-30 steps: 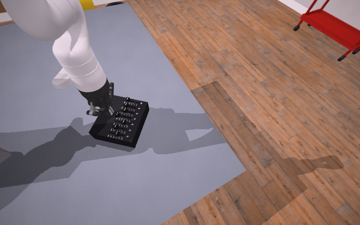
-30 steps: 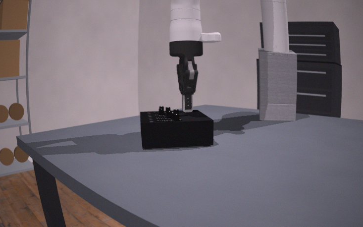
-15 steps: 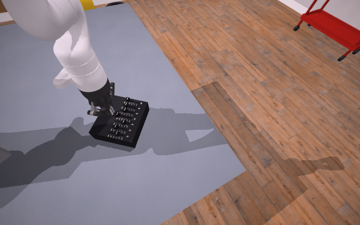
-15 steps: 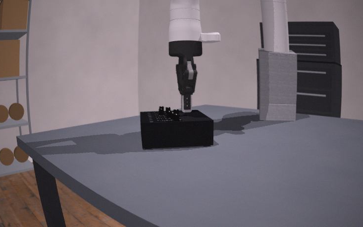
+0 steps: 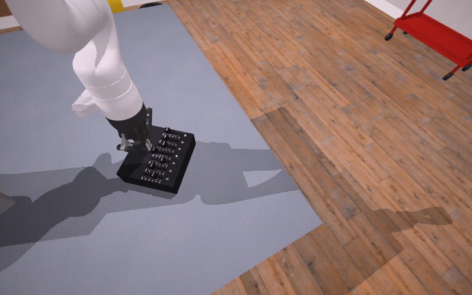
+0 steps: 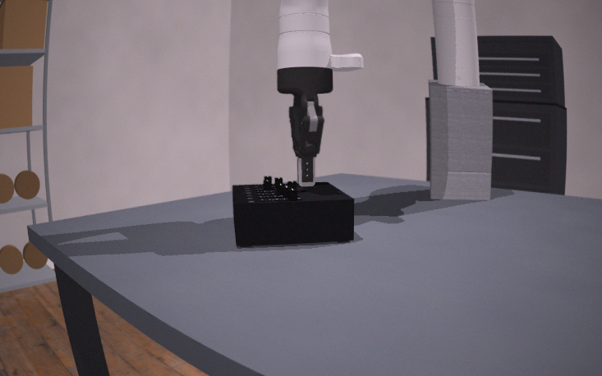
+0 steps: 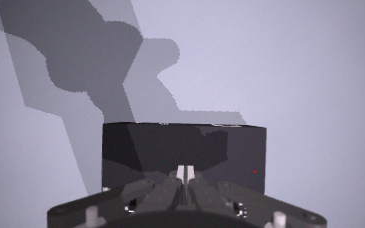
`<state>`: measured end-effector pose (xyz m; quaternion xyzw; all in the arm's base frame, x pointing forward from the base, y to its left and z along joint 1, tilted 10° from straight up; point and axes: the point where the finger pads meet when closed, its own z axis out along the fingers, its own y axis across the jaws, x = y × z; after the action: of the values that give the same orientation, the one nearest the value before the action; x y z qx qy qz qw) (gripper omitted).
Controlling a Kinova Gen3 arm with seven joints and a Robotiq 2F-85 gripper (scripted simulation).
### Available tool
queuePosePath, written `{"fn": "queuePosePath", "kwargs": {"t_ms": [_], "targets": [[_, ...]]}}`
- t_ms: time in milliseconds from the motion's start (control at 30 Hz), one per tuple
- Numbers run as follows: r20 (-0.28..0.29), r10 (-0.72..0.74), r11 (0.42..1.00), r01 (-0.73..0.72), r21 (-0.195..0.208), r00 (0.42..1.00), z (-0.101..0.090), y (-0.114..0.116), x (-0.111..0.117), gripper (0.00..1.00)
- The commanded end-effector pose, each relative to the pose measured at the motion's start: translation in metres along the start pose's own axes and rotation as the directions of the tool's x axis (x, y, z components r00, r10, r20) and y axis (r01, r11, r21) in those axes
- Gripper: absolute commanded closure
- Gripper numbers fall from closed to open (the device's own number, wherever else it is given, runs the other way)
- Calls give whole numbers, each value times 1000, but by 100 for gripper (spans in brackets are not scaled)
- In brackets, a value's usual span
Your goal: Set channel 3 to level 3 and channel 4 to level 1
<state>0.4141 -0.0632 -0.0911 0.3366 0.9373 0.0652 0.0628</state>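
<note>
1. Gripper (image 5: 150, 148) (image 6: 305, 184) (image 7: 185, 176): fully shut, nothing held; tips low over ltg desk (image 5: 132, 165) (image 6: 293, 222) (image 7: 245, 150); contact n/c.
2. Middle fader cap (image 5: 154, 149) (image 6: 291, 185), prob. ch 4: just right of tips, top view.
3. Ltg desk upright on desk (image 5: 230, 238) (image 6: 387, 280) (image 7: 305, 75), left of red cart (image 5: 438, 36).
4. Step, prob.: ch 4 adj.; lvls unreadable.
5. Next: check lvl, long push of cap to right along its track; avoid adj. caps.
</note>
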Motion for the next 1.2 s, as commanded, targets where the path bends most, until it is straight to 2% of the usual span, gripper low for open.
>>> {"fn": "queuePosePath", "kwargs": {"t_ms": [0,1167], "targets": [[-2,6,1000,-6,2,1000,0,-2,-2,100],[-2,6,1000,-6,2,1000,0,-2,-19,100]]}}
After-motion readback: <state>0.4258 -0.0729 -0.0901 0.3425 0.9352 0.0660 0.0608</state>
